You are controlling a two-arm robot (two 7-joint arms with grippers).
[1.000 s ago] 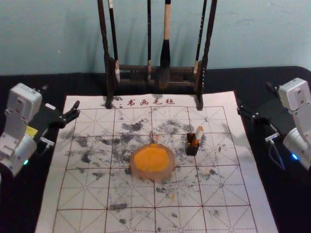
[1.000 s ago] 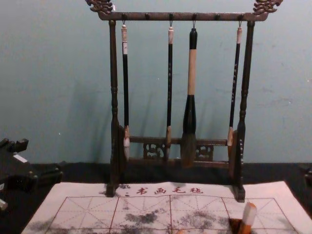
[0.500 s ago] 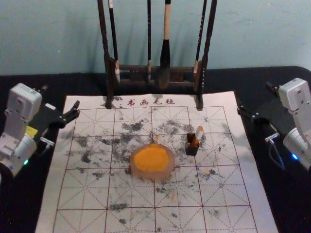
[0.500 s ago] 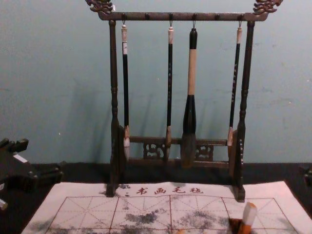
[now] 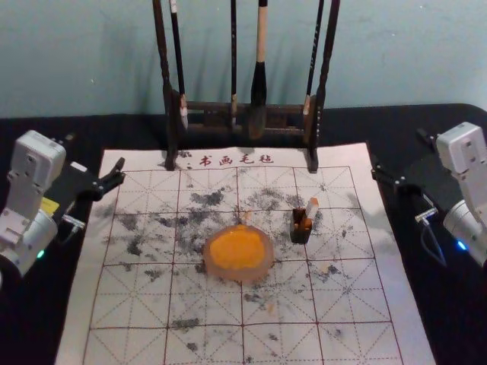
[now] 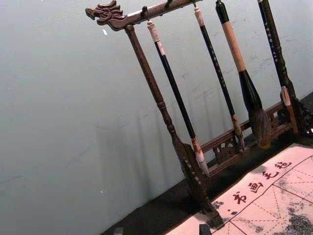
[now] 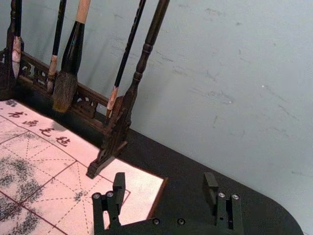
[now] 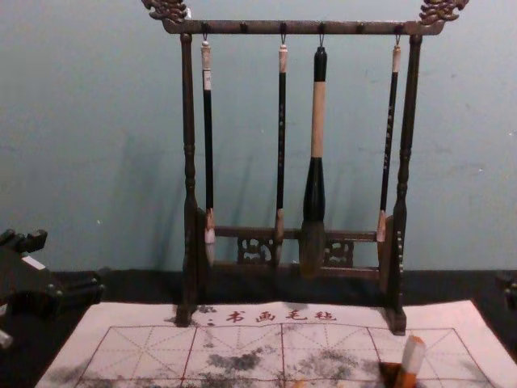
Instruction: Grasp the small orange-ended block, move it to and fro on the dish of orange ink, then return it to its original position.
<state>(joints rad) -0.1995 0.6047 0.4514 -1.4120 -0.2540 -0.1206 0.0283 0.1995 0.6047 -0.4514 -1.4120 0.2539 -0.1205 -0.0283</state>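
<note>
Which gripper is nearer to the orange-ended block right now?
Right. The right gripper is open, off to the right of the block; the left gripper, also open, is well to its left, past the dish of orange ink.

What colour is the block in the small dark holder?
The block is whitish in the middle, orange at its tip and lower down; clearest in the chest view.

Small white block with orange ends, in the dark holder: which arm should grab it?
Right, probably. The block stands on the robot's right of the round dish of orange ink, nearer the right gripper, open and empty; the left gripper would likely reach across the dish.
</note>
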